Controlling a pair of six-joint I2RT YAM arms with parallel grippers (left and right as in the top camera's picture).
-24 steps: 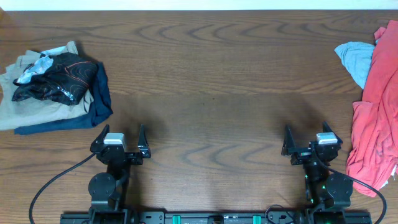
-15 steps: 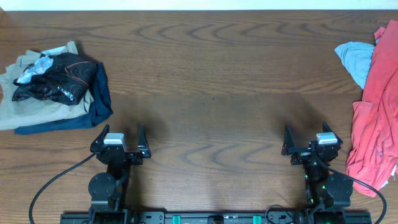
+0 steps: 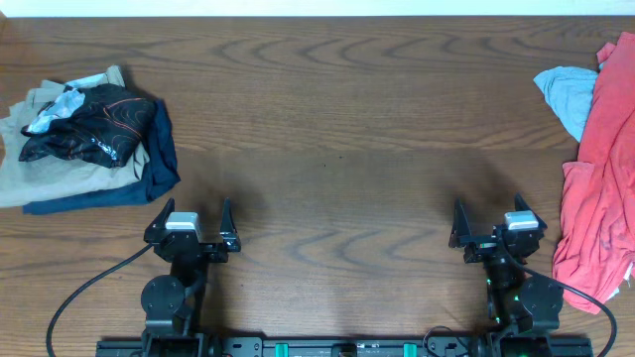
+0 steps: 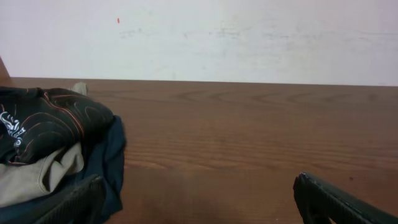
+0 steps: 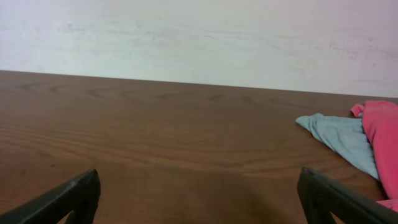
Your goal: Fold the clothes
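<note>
At the far right edge of the wooden counter (image 3: 337,109), a coral-red T-shirt (image 3: 595,188), crumpled in a loose heap and running out of the overhead view. Touching its upper part, a small light blue garment (image 3: 566,91), crumpled too; both also at the right of the right wrist view, before a pale wall (image 5: 199,37). At the opposite, left end, a second pile: a navy garment at the bottom, poking out along the right side, a beige garment over it, and on top a bunched black garment (image 3: 99,124) with thin red line patterning and a patch of white print at its left. Near the front edge, left fingers (image 3: 227,220) spread wide apart with nothing between them, raised over the wood, just in front of the left pile and apart from it. Right fingers (image 3: 459,226) likewise wide apart and empty, near the coral-red heap without touching it. In each wrist view, only dark fingertips at the lower corners, with wood grain between. Black cable (image 3: 84,288) looping from the left arm's base.
</note>
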